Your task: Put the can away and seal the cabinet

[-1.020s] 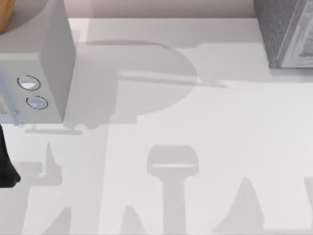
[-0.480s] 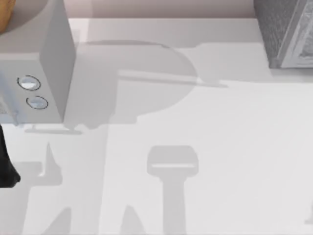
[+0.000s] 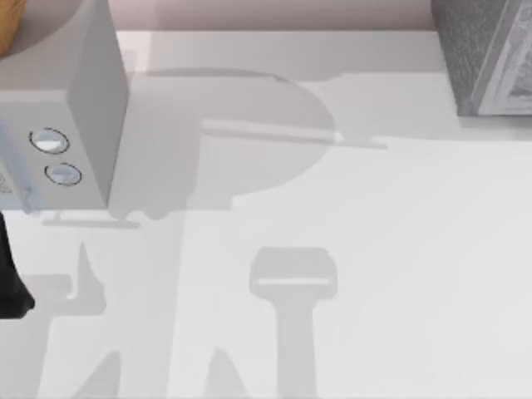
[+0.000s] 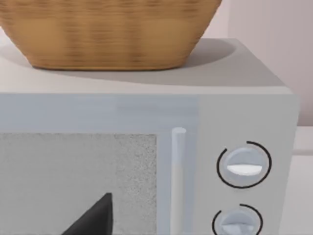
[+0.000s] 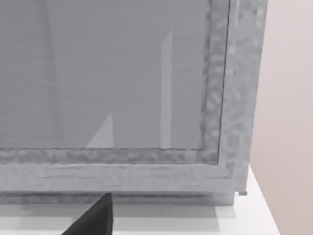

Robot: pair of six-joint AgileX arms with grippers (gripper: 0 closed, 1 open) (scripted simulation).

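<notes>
The can is out of view. The cabinet (image 3: 485,58), a grey speckled box, stands at the table's back right corner. The right wrist view faces it closely: a flat grey panel (image 5: 107,73) inside a speckled frame, with a thin pale vertical strip (image 5: 166,88) on the panel. A dark tip of my right gripper (image 5: 94,219) shows just in front of the cabinet's lower edge. My left arm (image 3: 10,283) sits at the table's left edge. A dark tip of my left gripper (image 4: 93,221) points at the microwave door.
A white microwave (image 3: 75,125) with two round knobs (image 4: 243,164) stands at the back left. A woven basket (image 4: 107,29) rests on top of it. The white table (image 3: 332,249) carries only shadows across its middle and front.
The arm shadow at the table's front right has slid off to the right and gone. The cabinet's front edge looks slightly different. The left arm has not moved.
</notes>
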